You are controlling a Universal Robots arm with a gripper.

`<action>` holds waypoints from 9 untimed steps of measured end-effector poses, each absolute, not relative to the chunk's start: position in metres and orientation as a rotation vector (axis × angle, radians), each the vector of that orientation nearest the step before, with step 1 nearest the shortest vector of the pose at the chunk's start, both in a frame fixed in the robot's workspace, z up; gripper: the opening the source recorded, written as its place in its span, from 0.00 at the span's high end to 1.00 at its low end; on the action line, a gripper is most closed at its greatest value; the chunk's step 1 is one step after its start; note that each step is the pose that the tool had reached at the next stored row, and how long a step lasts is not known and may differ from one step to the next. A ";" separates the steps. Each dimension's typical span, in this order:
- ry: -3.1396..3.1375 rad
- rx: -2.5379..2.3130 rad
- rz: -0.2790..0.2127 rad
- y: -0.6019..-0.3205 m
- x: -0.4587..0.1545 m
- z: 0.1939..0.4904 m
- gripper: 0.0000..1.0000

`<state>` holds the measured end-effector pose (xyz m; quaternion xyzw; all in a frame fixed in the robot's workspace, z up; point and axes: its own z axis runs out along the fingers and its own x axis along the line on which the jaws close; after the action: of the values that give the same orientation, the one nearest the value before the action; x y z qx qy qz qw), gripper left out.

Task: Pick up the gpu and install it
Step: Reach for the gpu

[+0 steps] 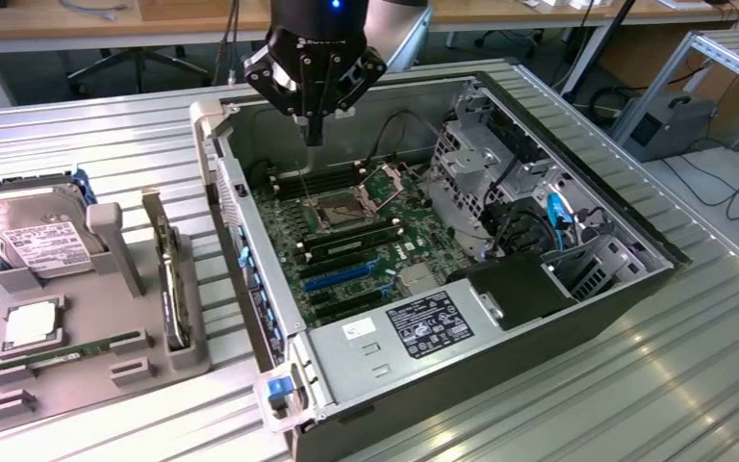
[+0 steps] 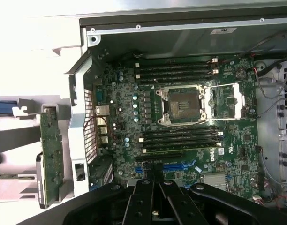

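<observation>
Gpu, thin dark card, stands edgewise in grey plastic tray; my wrist view adds its green face; black claw shut (empty).

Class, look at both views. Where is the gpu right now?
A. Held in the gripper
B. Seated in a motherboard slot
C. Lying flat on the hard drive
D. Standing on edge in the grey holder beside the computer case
D: the gpu stands on edge in the grey holder, outside the computer case, while the gripper hangs shut and empty above the motherboard.
</observation>
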<state>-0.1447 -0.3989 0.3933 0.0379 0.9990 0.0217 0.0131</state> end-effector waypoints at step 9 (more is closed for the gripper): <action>3.112 0.118 0.068 -0.399 -0.149 0.393 0.89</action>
<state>-0.1489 -0.3989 0.3933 0.0379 0.9990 0.0217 0.0131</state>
